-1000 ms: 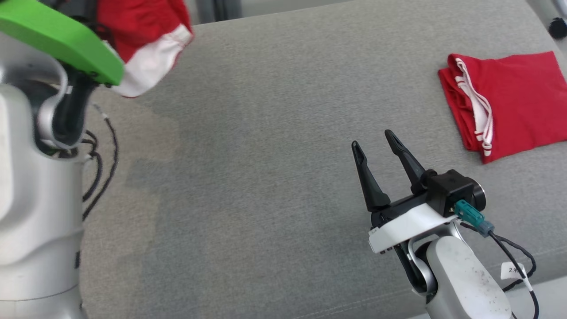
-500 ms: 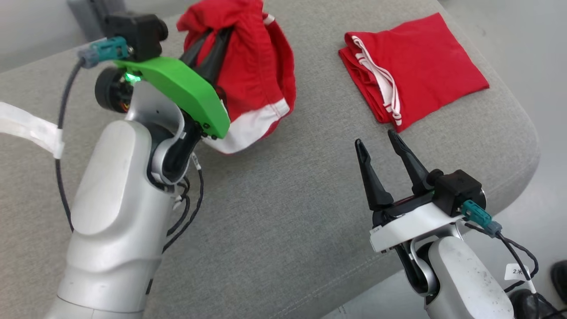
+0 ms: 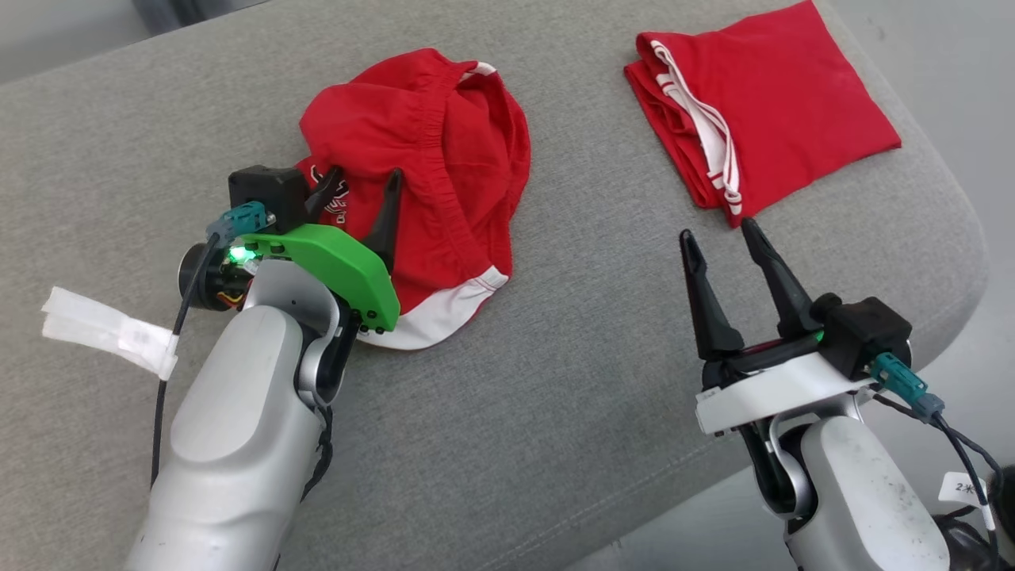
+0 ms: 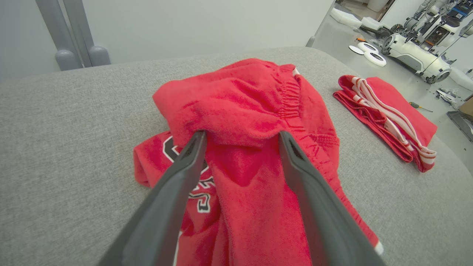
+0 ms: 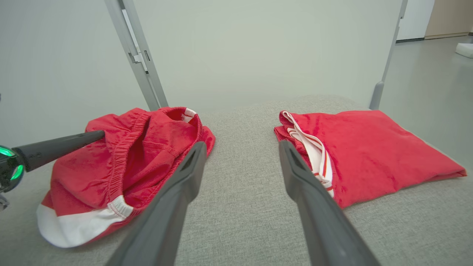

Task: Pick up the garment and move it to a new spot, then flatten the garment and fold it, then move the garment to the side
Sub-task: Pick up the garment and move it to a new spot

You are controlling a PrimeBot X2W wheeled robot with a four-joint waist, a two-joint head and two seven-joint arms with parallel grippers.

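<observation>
The crumpled red garment (image 3: 444,151) lies on the grey cushion (image 3: 555,381); the left gripper (image 3: 363,186) straddles a raised fold of it, jaws spread, pinching nothing; a folded red garment (image 3: 793,103) lies apart towards the right; the right gripper (image 3: 718,238) hovers just before it, jaws parted, empty.

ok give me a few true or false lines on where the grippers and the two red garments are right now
The left gripper stands open over the crumpled garment. True.
A folded garment lies to the crumpled one's right. True.
The folded garment is held in a gripper. False: the right gripper is open and empty, short of it.
The crumpled garment is spread flat. False: it lies bunched on the grey cushion.
</observation>
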